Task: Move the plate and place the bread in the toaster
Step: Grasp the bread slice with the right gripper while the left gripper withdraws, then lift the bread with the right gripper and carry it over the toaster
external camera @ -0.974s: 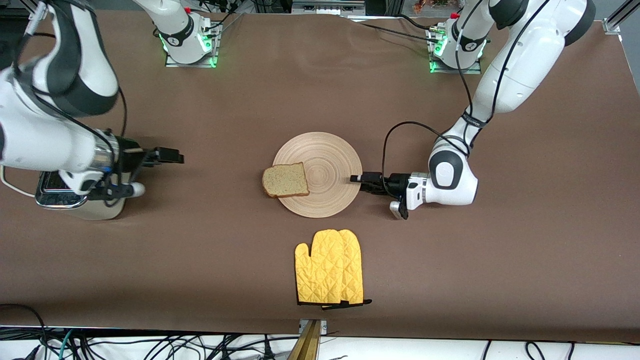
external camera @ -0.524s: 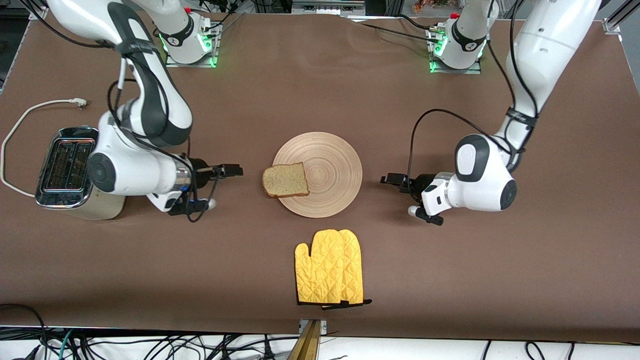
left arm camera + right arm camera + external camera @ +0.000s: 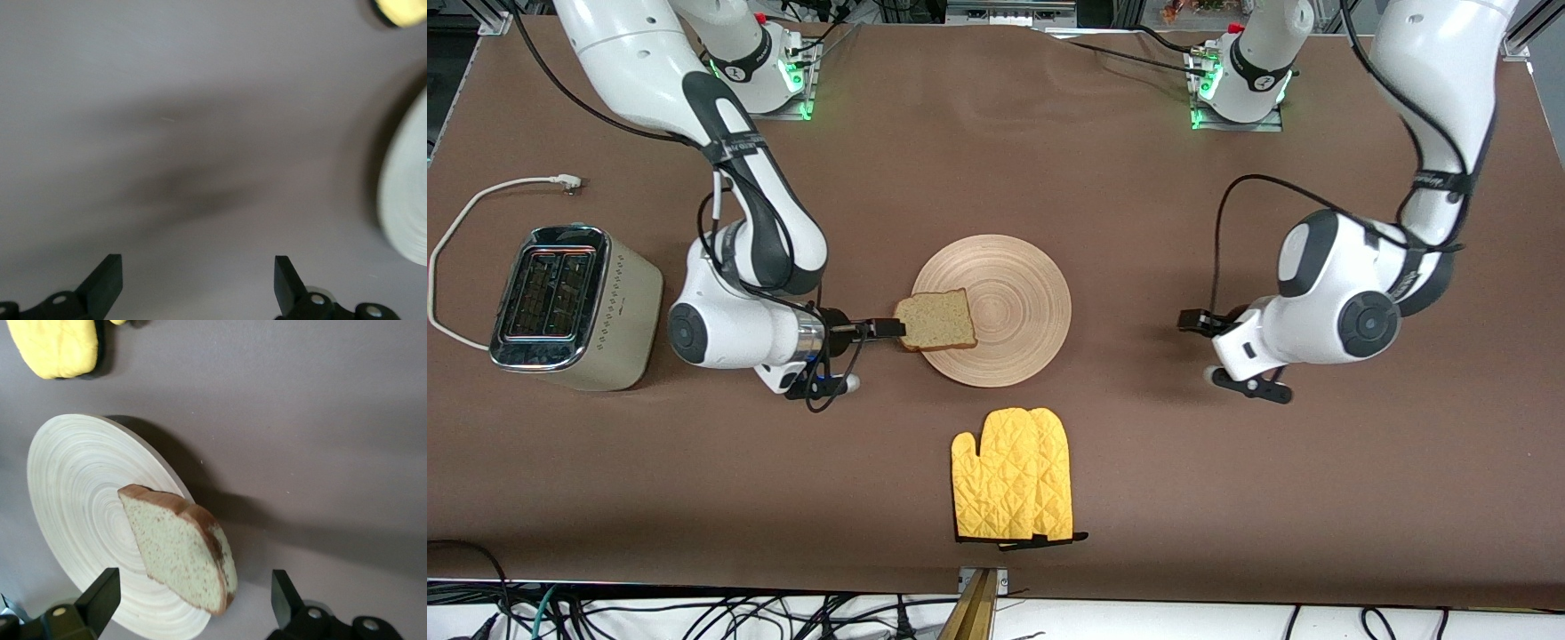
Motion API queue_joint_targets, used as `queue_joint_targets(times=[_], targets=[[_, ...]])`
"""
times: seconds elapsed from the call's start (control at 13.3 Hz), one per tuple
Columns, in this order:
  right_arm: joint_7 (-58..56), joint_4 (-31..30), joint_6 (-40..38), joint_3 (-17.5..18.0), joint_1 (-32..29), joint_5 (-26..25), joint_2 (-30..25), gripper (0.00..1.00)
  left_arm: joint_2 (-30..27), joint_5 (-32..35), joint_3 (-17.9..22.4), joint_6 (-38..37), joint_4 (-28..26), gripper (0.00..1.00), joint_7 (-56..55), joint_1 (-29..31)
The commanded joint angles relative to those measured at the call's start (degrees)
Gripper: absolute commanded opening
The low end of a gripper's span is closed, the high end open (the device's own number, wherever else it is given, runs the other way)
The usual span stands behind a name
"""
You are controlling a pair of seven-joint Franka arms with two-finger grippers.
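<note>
Both arms have traded roles since the earlier frames: the left gripper (image 3: pixel 1193 320), which was at the rim of the plate (image 3: pixel 1009 276), has let go and backed off toward its own end of the desk (image 3: pixel 996 133), while the right gripper (image 3: pixel 887 328) has swung away from the toaster (image 3: pixel 569 307) and come up to the bread (image 3: pixel 935 319). Plate step looks finished; bread pickup seems next.

Right fingers (image 3: pixel 100 599) apart, level with the slice's crust edge, which overhangs the plate rim on the toaster's side; nothing clamped yet. Left fingers (image 3: pixel 107 279) spread wide, empty, over bare desk beside the plate. Oven mitt (image 3: pixel 1014 476) lies untouched, nearer the camera than the plate.
</note>
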Motion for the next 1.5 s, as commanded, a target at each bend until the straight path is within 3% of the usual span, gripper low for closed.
queue_joint_targets(times=[0.0,0.15,0.22,0.45,0.52,0.67,0.75,0.97,1.05,1.42], targets=[[-2.86,0.92,2.71,0.27,0.1,2.22,3.1,1.0,-8.1,3.71,4.34,-2.29,2.7,1.0,-0.34,0.15],[-3.04,0.92,3.16,0.27,0.18,2.22,4.34,1.0,-11.54,3.45,4.88,-7.02,6.83,1.0,-0.42,0.07],[-3.04,0.92,3.16,0.27,0.27,2.22,4.78,1.0,-15.91,3.62,5.49,-7.13,6.32,1.0,-0.6,-0.37],[-3.22,0.92,3.17,0.35,0.71,4.14,5.57,1.0,-25.77,3.8,9.71,-11.95,-0.16,1.0,-9.16,-3.53],[-3.22,1.01,3.16,0.35,0.89,5.63,5.66,1.0,-27.19,3.89,12.24,-12.31,-2.1,1.0,-13.13,-4.76],[-3.22,1.1,3.16,0.35,1.06,6.0,5.57,0.97,-27.47,3.89,13.32,-12.75,-2.39,1.0,-13.43,-5.38],[-3.22,1.1,3.16,0.35,1.06,6.0,5.57,0.81,-27.38,3.89,13.06,-14.32,-1.78,1.0,-13.34,-5.38],[-3.39,1.36,2.99,0.35,1.85,5.91,5.4,0.16,-26.33,3.8,12.71,-18.56,-0.01,1.0,-10.1,-5.38],[-3.48,1.88,2.81,0.35,1.85,5.91,5.31,0.0,-26.41,3.72,12.71,-18.99,-0.01,1.0,-9.83,-5.38],[-3.13,4.08,1.15,0.18,2.91,5.47,4.52,0.0,-26.33,3.71,10.87,-20.67,0.34,1.0,-10.61,-5.38]])
